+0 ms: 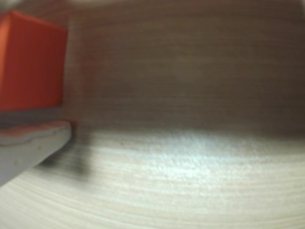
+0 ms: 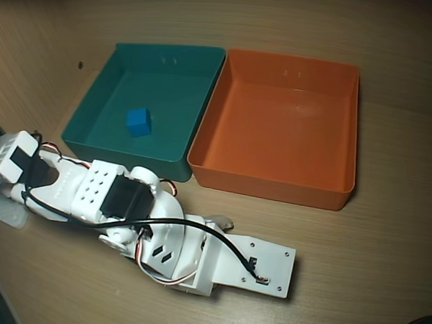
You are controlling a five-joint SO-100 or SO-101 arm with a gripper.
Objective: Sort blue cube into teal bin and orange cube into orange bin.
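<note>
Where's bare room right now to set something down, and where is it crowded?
In the overhead view, the orange bin is empty inside, and bare table lies right of the arm, below that bin. The teal bin holds only the blue cube, with floor around it. Crowded: the arm fills the lower left, hard against the bins' near walls.

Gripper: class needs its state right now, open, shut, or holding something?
Gripper: an orange cube sits against its finger in the wrist view; the jaws are part open, so it is not clamped.

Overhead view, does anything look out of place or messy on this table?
Nothing stands out. The blue cube sits inside the teal bin, and the orange bin beside it is empty and undamaged. The wrist view shows the orange cube against a gripper finger.
</note>
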